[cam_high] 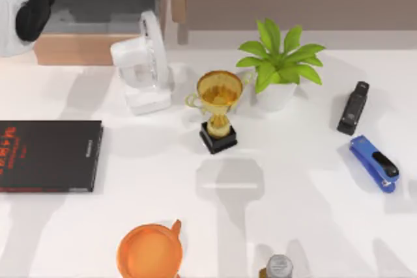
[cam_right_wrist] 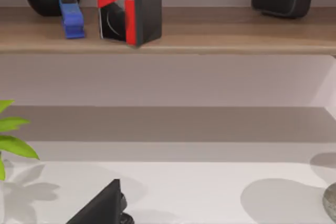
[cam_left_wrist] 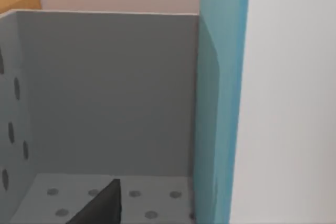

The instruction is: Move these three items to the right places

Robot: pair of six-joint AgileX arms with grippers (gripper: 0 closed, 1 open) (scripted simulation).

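Observation:
A thick teal-covered book point(cam_left_wrist: 220, 108) with white page edges stands upright inside a grey perforated bin point(cam_left_wrist: 105, 93). My left gripper point(cam_left_wrist: 168, 219) hangs over that bin at the table's far left corner, where the left arm point(cam_high: 29, 4) shows from above. It is open, and its one visible dark finger point(cam_left_wrist: 102, 208) stands apart from the book's cover. My right gripper point(cam_right_wrist: 168, 220) is parked low over the table, open and holding nothing. It faces the back shelf.
A thin black book point(cam_high: 49, 155) lies at the left. A white fan point(cam_high: 143, 63), gold trophy point(cam_high: 218, 105) and potted plant point(cam_high: 277, 63) stand mid-table. Black point(cam_high: 353, 107) and blue point(cam_high: 373, 163) staplers lie at the right, an orange cup point(cam_high: 150, 250) at the front.

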